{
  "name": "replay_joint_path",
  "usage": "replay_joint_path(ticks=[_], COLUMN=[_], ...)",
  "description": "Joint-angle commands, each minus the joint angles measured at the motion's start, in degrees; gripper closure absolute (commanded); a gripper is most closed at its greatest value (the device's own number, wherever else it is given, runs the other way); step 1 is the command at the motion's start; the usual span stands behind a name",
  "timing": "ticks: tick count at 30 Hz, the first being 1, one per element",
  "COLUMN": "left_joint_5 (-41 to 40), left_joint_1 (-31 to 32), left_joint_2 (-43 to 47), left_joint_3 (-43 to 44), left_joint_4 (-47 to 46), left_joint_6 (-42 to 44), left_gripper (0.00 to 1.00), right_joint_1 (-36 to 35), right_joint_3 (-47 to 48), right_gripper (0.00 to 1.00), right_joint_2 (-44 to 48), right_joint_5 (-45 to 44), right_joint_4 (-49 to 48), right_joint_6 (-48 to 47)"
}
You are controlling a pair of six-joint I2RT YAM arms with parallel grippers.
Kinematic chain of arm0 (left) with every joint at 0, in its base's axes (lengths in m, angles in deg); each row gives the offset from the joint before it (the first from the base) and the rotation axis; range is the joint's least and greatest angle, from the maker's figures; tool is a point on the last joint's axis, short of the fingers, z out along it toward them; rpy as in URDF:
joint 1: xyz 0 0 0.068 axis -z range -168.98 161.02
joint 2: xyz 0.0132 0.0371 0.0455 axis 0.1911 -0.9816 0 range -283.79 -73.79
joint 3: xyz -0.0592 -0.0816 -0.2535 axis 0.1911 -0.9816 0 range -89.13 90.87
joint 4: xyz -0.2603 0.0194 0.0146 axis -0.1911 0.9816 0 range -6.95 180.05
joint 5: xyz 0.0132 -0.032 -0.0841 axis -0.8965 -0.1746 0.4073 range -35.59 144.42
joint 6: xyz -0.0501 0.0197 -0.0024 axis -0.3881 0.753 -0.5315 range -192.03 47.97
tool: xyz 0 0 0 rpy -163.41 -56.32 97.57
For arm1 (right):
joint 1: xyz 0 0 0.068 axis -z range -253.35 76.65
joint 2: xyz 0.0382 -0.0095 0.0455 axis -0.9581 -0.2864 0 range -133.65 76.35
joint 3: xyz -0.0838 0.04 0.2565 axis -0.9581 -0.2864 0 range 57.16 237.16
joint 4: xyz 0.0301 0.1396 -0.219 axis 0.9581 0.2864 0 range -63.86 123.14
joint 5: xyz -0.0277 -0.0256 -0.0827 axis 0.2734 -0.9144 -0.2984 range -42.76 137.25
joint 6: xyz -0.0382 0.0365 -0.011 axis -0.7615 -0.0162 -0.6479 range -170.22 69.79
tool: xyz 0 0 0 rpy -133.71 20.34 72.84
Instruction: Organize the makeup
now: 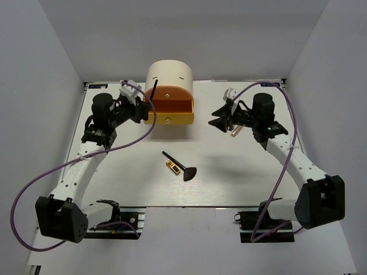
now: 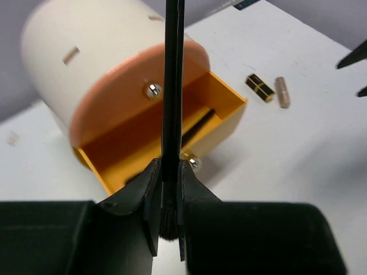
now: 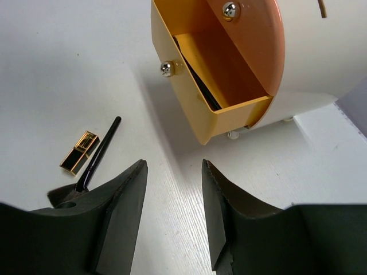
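Observation:
My left gripper (image 1: 145, 109) is shut on a thin black brush (image 2: 171, 86), held upright just in front of the open orange drawer (image 2: 137, 143) of the cream rounded box (image 1: 168, 73); its bristles sit between the jaws (image 2: 167, 195). A black item (image 3: 198, 77) lies inside the drawer. My right gripper (image 1: 221, 122) is open and empty right of the box, above bare table (image 3: 172, 172). A fan-headed brush (image 1: 180, 167) and a gold lipstick (image 1: 171, 167) lie mid-table. A pinkish stick (image 1: 234, 132) lies by the right gripper. Both tubes are in view.
The box's upper drawer front (image 3: 252, 34) with its metal knob is closed. The lipstick (image 3: 79, 152) and fan brush handle (image 3: 100, 154) lie left of the right fingers. White walls enclose the table (image 1: 258, 183) on three sides.

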Motion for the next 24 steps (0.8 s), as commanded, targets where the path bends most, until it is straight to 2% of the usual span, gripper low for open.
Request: replay_joint_path(ticks=[1,4,7,18,24], left_joint_5=[0.60,5.86,8.68,7.90,6.49], left_joint_1=[0.05,0.58,0.58,0.58,1.10], left_joint_2=[-0.86,-3.58,-8.40,-16.51,-17.21], left_joint_3=[2.54,2.71,5.25,9.22,6.93], left_joint_4=[-7.41,-11.56,-10.34,-10.33,-11.03], left_joint_6=[9.68,16.01,20.50,24.19,24.99], left_gripper=[0.98,0.98,0.98,0.98,0.84], right_joint_1=[0.95,1.74,2.62,4.46,4.99], right_joint_3=[-1.43,-2.22,-2.92,-5.20,-6.61], right_gripper=[0.51,0.51,0.51,0.50,0.49], right_joint_2=[2.36,2.80,3.16,3.86,4.04], right_joint_5=[0.81,0.54,0.37,0.89,1.07], right_joint_4=[-3.59,-3.86,-4.73,-5.53,-5.97], right_joint_6=[1.60,1.51,2.21,2.74,2.74])
